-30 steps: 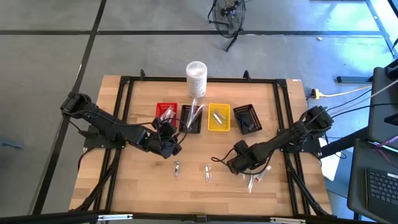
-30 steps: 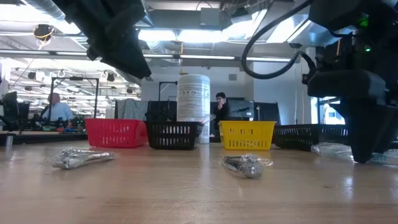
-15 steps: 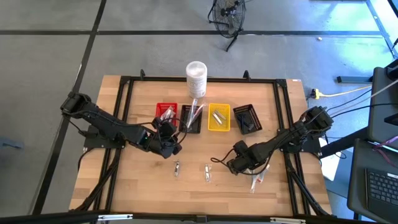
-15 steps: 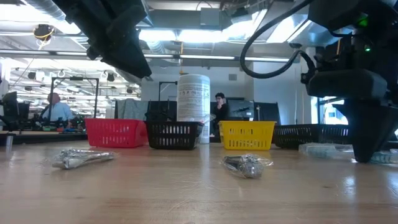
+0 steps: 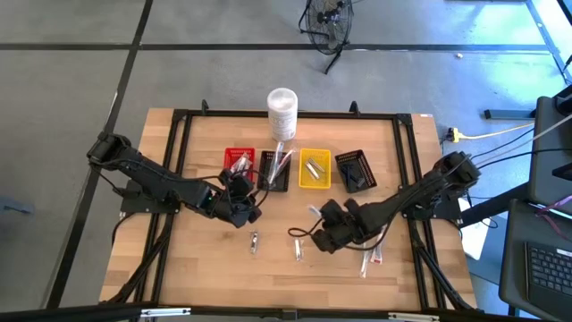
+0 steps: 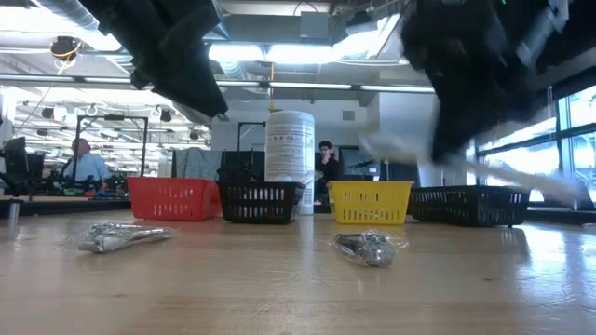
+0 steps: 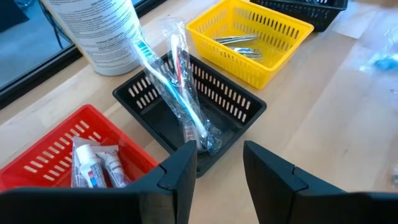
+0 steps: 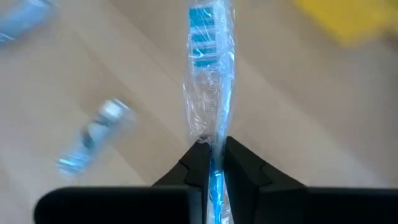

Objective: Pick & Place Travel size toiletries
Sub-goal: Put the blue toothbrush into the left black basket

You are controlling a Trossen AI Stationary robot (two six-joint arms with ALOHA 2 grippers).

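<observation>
1. The right gripper (image 5: 315, 234) has swung away from the right side of the table, where it was low over loose items half a second ago, and now sits mid-table in front of the yellow basket (image 5: 314, 169).
2. It comes away loaded: its fingers are pinched on a wrapped toothbrush (image 8: 208, 74), blue-marked and sticking straight out ahead of the jaws. That reads as pick done, carry under way.
3. Likely destination, by my judgement: the black basket (image 7: 205, 109), where other toothbrushes (image 7: 177, 84) already stand.
4. The left gripper (image 7: 219, 163) waits just before that basket, jaws a narrow gap apart, empty.
5. Only the right wrist view shows the grip itself; the low view gives just a dark smear of moving arm.
6. The high view shows what remains: two silvery pieces (image 5: 254, 241) mid-table and tubes (image 5: 371, 258) at right.
</observation>
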